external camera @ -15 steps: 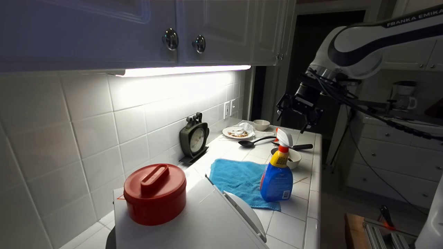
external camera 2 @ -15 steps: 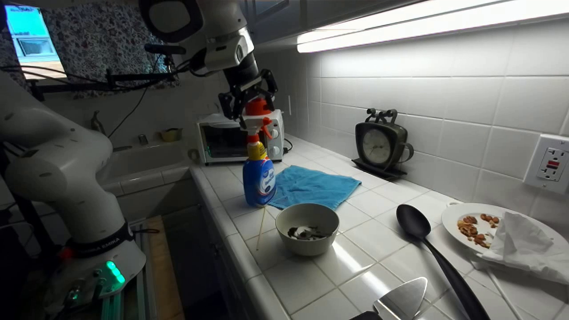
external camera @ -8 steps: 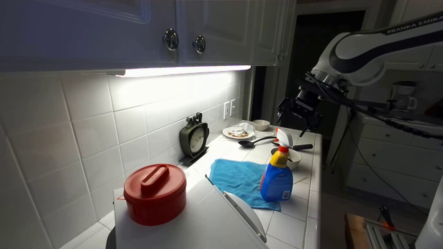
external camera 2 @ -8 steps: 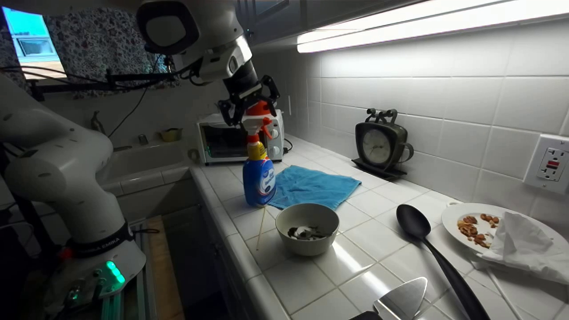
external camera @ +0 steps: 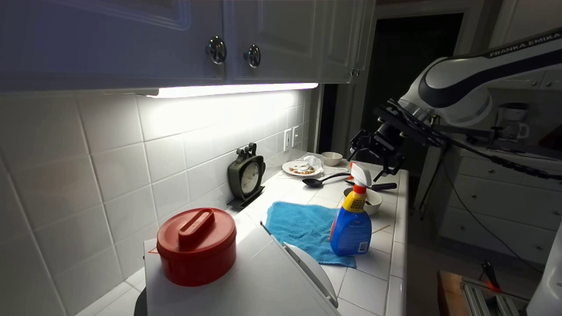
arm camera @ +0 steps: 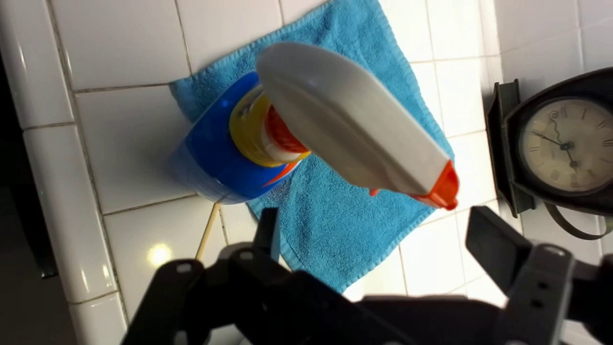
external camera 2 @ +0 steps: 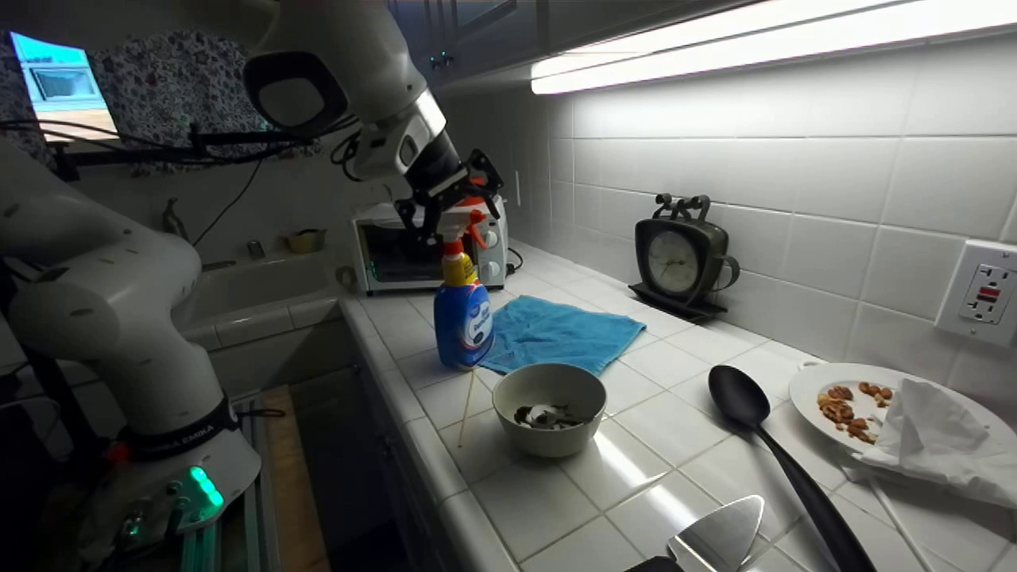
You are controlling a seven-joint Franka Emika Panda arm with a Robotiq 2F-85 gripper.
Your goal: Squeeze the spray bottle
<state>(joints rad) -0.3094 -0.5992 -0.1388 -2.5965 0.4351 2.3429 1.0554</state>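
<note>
Spray bottle (arm camera: 314,125): upright by the blue towel (arm camera: 335,225), at eleven o'clock from the gripper (arm camera: 373,225) in the wrist view; an off-centre pinch might topple it.
Trigger (external camera 2: 477,236): mostly hidden there, so closing could catch the sprayer head (arm camera: 357,120) instead.
Gripper: spread, holding nothing.
Arm (external camera: 456,83): extended from two o'clock in an exterior view, its end slanting toward seven.

Tiled counter (external camera 2: 572,508) beneath a bright tube light (external camera 2: 763,46).
In an exterior view, a red lidded container (external camera: 197,250) sits at the lower left. In an exterior view, a blue cloth (external camera 2: 556,334) lies near centre, a pale bowl (external camera 2: 548,443) just below it; a black spoon (external camera 2: 783,462) and a plate (external camera 2: 806,401) bearing nuts (external camera 2: 836,410) and crumpled white paper (external camera 2: 937,437) take the lower right, and a dark clock (external camera 2: 675,258) stands right of centre.
</note>
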